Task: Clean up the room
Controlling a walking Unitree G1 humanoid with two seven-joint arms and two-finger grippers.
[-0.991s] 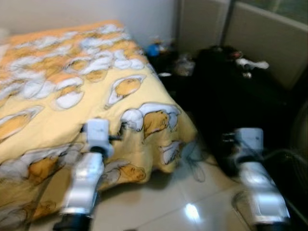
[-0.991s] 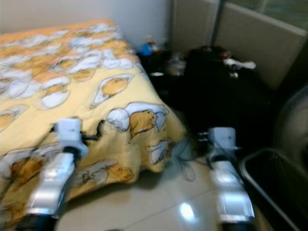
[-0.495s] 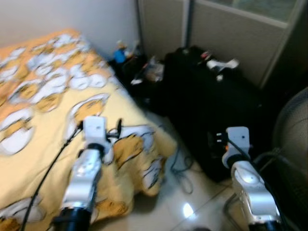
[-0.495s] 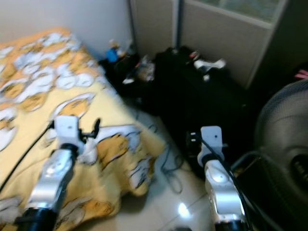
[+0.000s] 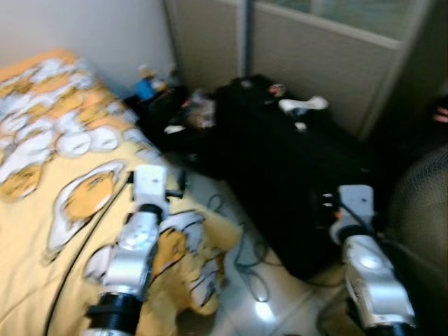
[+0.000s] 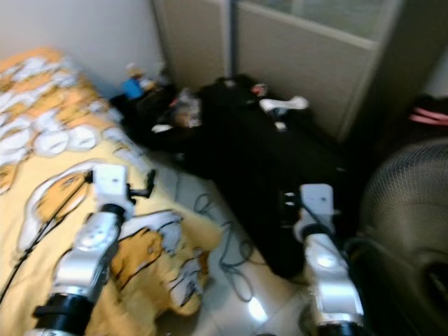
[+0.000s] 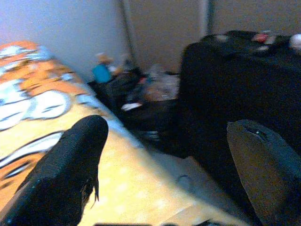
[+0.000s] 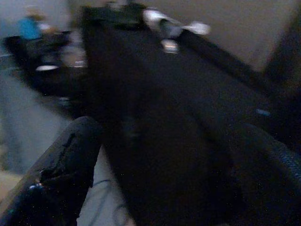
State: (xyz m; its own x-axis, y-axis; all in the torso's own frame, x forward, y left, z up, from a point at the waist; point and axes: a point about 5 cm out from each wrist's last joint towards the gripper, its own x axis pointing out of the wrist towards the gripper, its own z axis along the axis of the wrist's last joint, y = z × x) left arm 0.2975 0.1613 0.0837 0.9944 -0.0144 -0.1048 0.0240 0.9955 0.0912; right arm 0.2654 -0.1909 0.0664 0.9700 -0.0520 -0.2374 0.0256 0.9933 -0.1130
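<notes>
A bed with a yellow cartoon-print blanket (image 5: 49,161) takes up the left side. My left arm (image 5: 136,245) reaches over the blanket's corner. In the left wrist view my left gripper (image 7: 167,129) is open and empty above the blanket edge. To the right lies a big black suitcase (image 5: 294,175) with a white object (image 5: 302,105) on top. My right arm (image 5: 367,266) is beside the suitcase, and my right gripper (image 8: 167,129) is open, facing the case. A heap of clutter (image 5: 189,115) and a blue bottle (image 5: 145,89) sit in the corner.
Dark cables (image 5: 245,252) trail over the glossy tiled floor between bed and suitcase. A round fan grille (image 5: 420,203) stands at the far right. Beige panels (image 5: 315,63) close off the back. The floor gap is narrow.
The camera has swung to the right: the bed has slid towards the left edge, and the suitcase and fan now show more fully. Both arms keep their pose, grippers still open.
</notes>
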